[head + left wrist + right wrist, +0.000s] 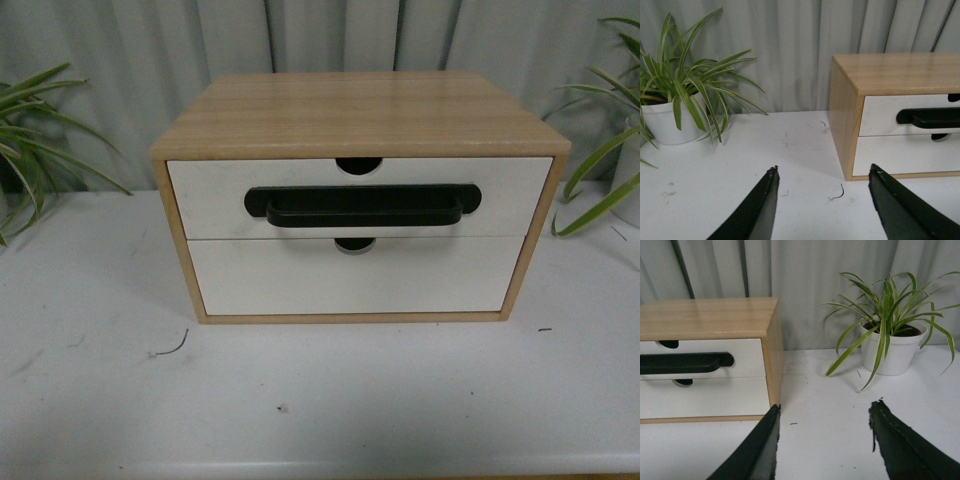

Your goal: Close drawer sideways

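The drawer [210,200] is the upper one in a light wood cabinet [360,110]. It has a white front, a long black bar handle [362,206] and a semicircular notch [358,165] in its top edge. Its front looks about level with the cabinet's front, and none of its inside shows. Neither gripper shows in the front view. My left gripper [823,169] is open and empty over the table, before the cabinet's left corner; the drawer [880,115] lies ahead. My right gripper [825,405] is open and empty before the cabinet's right corner, with the drawer [747,352] ahead.
Below it is a white-fronted drawer without a handle [360,280]. The cabinet stands on a white table [320,400]. A potted plant [665,122] stands to the cabinet's left and another [892,352] to its right. A grey curtain hangs behind.
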`<action>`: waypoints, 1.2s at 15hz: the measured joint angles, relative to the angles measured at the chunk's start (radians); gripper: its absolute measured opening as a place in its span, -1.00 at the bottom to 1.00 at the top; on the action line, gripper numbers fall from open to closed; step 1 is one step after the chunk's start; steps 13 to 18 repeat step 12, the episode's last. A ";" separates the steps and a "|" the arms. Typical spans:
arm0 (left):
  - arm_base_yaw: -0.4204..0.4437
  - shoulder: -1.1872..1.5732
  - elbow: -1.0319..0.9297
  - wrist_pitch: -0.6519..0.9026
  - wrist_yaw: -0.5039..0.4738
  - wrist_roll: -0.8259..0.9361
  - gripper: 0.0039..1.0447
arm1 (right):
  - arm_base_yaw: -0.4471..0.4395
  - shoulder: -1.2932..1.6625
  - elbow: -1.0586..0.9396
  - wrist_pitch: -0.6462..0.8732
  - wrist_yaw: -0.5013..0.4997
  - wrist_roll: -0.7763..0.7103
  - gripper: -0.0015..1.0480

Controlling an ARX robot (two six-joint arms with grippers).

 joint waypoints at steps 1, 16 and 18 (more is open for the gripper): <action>0.000 0.000 0.000 0.000 0.000 0.000 0.35 | 0.000 0.000 0.000 0.000 0.000 0.000 0.29; 0.000 0.000 0.000 0.000 0.000 0.003 0.88 | 0.000 0.000 0.000 0.000 0.000 0.000 0.88; 0.000 0.000 0.000 0.000 0.000 0.003 0.88 | 0.000 0.000 0.000 0.000 0.000 0.000 0.88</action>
